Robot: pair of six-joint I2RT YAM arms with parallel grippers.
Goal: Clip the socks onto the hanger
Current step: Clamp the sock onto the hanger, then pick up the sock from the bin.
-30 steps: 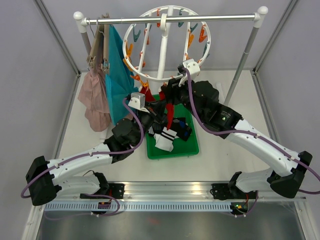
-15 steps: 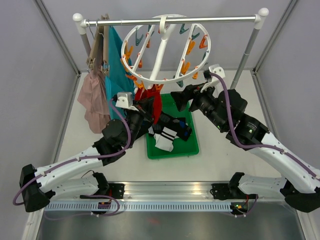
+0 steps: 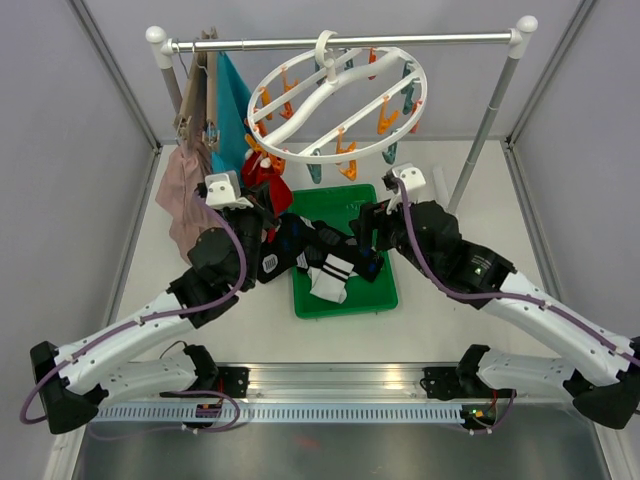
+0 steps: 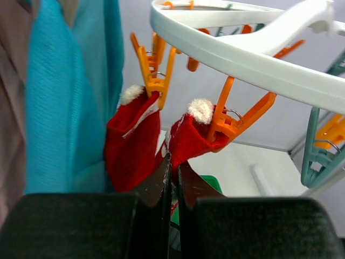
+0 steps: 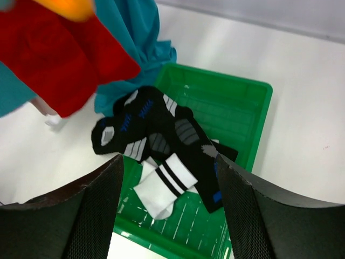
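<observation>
Jaws on the left arm [image 3: 215,260] are pressed together, their dark fingers [image 4: 156,205] rising from the bottom centre of the wrist view to the lower edge of a red sock [image 4: 191,143]. Whether any fabric is pinched between them, I cannot tell. Jaws on the right arm [image 3: 440,245] stand wide apart with nothing between them, hovering over the green tray [image 5: 215,81].

At the upper centre of the overhead view, the hanger [image 3: 325,97] is a round white plastic ring with curved crossbars. It is tilted, and its hook sits over the metal rail [image 3: 450,38]. Orange and teal clips dangle from it. Two bright red socks with fuzzy white ends hang side by side at its left edge, each bitten by an orange clip [image 4: 153,81]. The second one [image 4: 132,143] lies just beside the teal cloth [image 4: 64,97].

Black socks [image 5: 156,135] with blue and grey marks lie heaped in the tray at the middle of the bench [image 3: 450,330]. A white sock [image 5: 161,189] with black stripes lies against them.
</observation>
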